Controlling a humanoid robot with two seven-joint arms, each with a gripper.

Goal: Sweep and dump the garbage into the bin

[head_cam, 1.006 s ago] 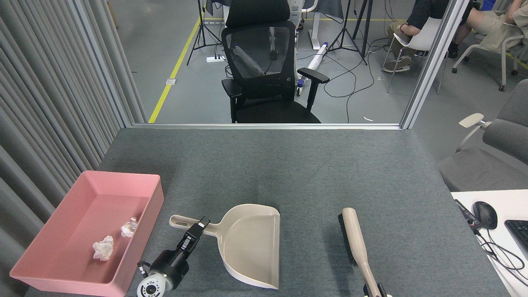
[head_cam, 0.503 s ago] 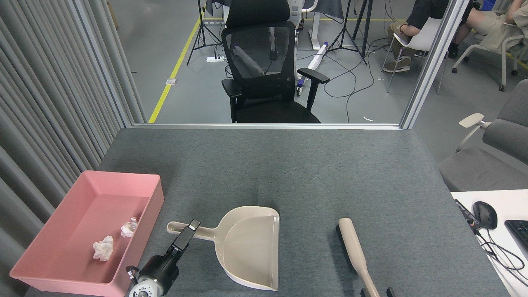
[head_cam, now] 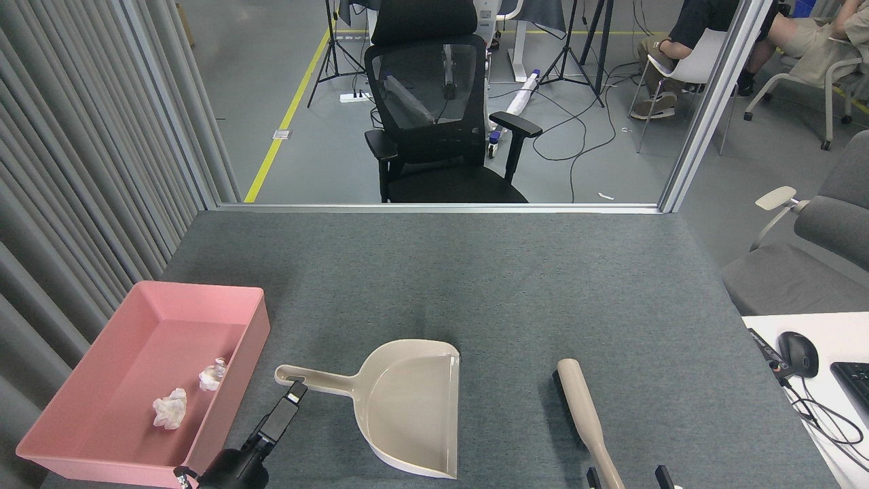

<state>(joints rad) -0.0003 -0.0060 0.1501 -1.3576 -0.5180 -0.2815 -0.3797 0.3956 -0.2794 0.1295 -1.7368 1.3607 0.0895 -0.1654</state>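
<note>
Two garbage wads (head_cam: 170, 409) (head_cam: 212, 375) of crumpled white paper lie inside the pink bin (head_cam: 234, 397) at the near left of the table. A beige dustpan (head_cam: 407, 407) lies flat on the grey table, handle pointing left. My left gripper (head_cam: 293, 392) sits just below the handle's end, apart from it and seen edge-on, so its opening is unclear. A beige brush (head_cam: 582, 411) lies right of the dustpan. My right gripper (head_cam: 626, 474) is at the bottom edge, its two fingertips spread on either side of the brush handle.
The grey table (head_cam: 475, 285) stretches back to a metal rail. Behind it stands a black office chair (head_cam: 434, 115). Grey curtains (head_cam: 81, 170) hang at the left. A white desk with a mouse (head_cam: 798, 353) adjoins the table's right side.
My left gripper slid back off the dustpan handle toward the near edge. The dustpan and brush came to rest slightly nearer, and the right gripper's fingers spread apart around the brush handle.
</note>
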